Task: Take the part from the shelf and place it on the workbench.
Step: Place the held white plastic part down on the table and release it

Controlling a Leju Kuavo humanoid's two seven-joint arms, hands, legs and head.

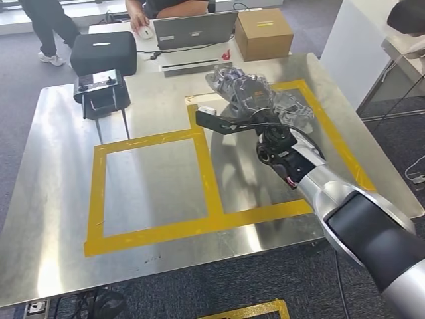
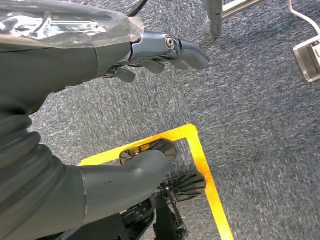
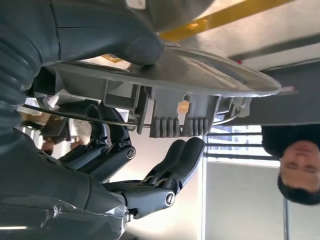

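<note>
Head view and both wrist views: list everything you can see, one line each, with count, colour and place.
Workbench: one, bare metal, yellow tape rectangles on it.
Part: one, grey, over the right tape rectangle, held by the right hand.
Case: one, black, far left of the bench.
Stand: one, black, in front of the case.
Laptop: one, grey, far edge.
Box: one, brown cardboard, right of the laptop.
Person: one, behind the laptop; another person stands at far left.
Right hand: grey, grips the part.
Left hand: grey, hangs over carpet, holding nothing.

Right hand (image 3: 113,125) apparently grips the grey part (image 3: 170,95).
</note>
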